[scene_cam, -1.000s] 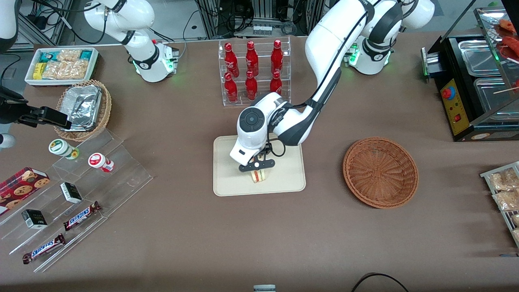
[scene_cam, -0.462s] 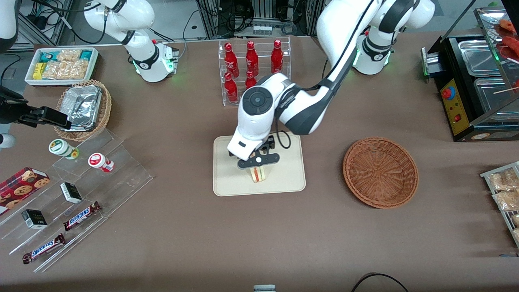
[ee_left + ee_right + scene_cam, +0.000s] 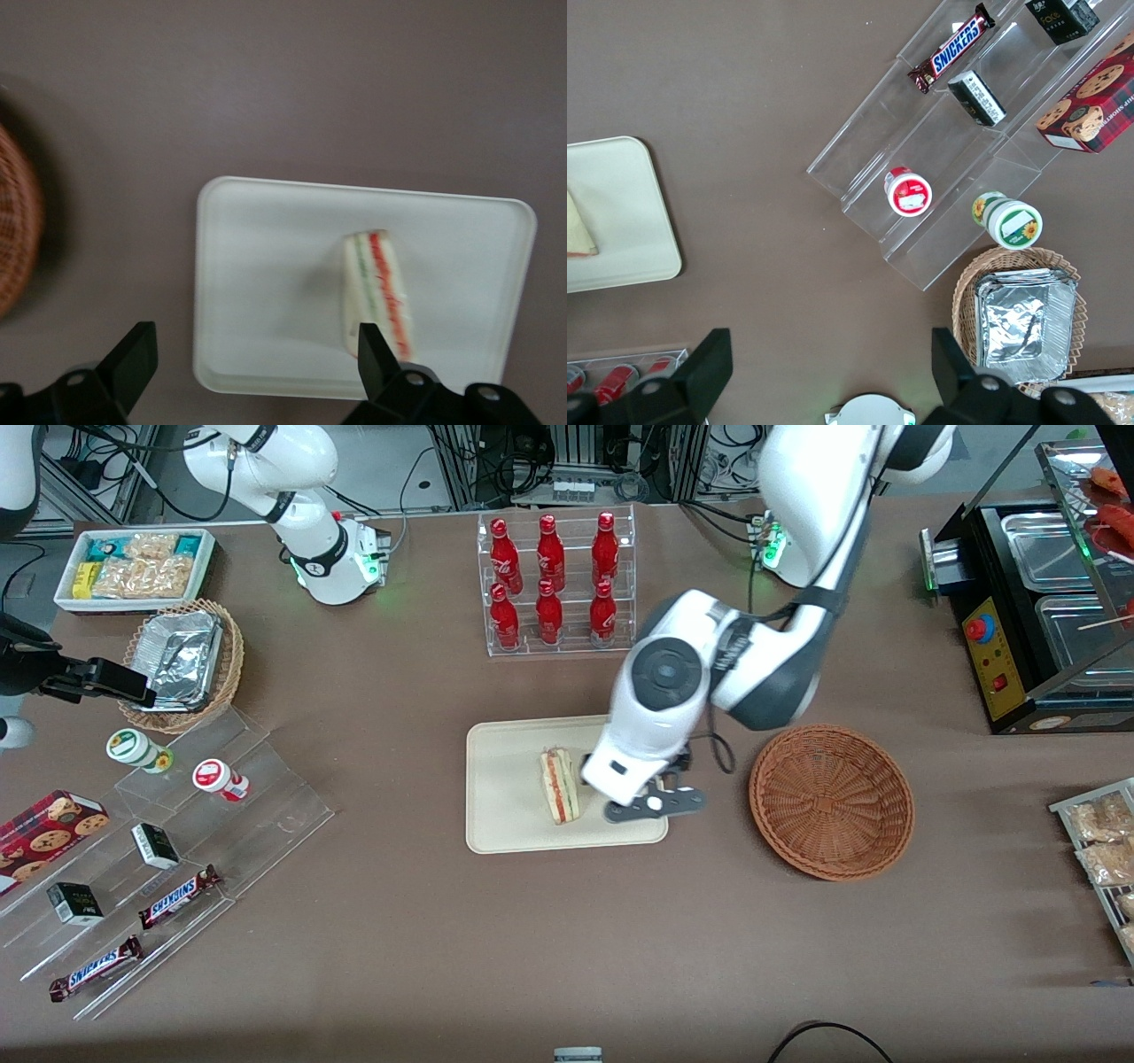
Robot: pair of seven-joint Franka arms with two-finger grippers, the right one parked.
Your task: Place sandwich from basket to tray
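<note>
Sandwich [image 3: 558, 786] mid-tray [image 3: 505, 824], claw [image 3: 654, 804] wide at rim

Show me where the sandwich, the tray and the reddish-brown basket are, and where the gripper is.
sandwich [image 3: 558, 786], front view, on its layered filling edge.
tray [image 3: 505, 815], front view, bare surface beside the sandwich.
basket [image 3: 831, 801], front view, woven centre.
gripper [image 3: 252, 359], left wrist view, open, above the tray's edge.

Red bottles [image 3: 551, 584] in clear rack, Snickers bars [image 3: 177, 895], foil containers [image 3: 180, 657]
</note>
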